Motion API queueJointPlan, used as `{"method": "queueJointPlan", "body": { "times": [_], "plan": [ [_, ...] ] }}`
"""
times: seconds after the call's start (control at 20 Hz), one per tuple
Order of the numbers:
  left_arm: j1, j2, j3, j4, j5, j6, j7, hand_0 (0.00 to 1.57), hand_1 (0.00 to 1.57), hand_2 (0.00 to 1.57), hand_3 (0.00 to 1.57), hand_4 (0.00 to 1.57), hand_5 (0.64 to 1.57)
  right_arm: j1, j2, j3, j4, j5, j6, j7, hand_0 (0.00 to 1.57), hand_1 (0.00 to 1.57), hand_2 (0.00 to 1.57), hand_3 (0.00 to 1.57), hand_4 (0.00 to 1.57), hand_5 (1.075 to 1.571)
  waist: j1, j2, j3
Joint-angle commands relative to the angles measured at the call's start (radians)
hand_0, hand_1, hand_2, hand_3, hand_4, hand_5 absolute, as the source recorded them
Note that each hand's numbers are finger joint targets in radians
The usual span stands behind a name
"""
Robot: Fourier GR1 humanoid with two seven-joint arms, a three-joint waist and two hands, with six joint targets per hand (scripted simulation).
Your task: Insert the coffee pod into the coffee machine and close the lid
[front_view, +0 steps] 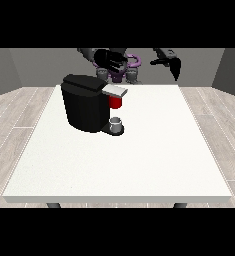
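A black coffee machine (85, 107) stands on the white table (139, 150) at the left of its far half. Its grey lid (115, 90) lies nearly flat over a red part (116, 102) at the machine's front. A small grey cup (116, 123) sits on the machine's base below. The hand at the view's left (110, 60) hovers above and behind the lid, fingers curled, holding nothing that I can see. The hand at the view's right (173, 62) hangs in the air beyond the table's far edge, fingers straight and pointing down. No separate coffee pod is in sight.
The robot's torso (124, 67) with purple parts stands behind the table's far edge. The table's near half and right side show bare white surface. A wooden floor surrounds the table.
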Motion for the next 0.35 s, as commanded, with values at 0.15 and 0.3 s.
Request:
{"method": "queueJointPlan", "body": {
  "times": [0.15,0.3],
  "plan": [
    [0.020,-0.055,-0.010,0.060,-0.028,0.061,-0.072,0.00,0.00,0.00,0.00,0.25,1.571,0.200,0.037,0.118,-0.122,-0.184,-0.004,-0.077,0.00,0.00,0.00,0.00,0.29,1.571,-0.085,-0.072,0.0000],
    [0.084,-0.016,0.025,0.078,0.001,0.024,-0.077,0.00,0.00,0.00,0.00,0.19,1.571,0.382,0.037,0.178,-0.166,-0.191,-0.033,-0.095,0.00,0.00,0.00,0.00,0.16,1.571,-0.138,-0.144,-0.0001]
  ]
}}
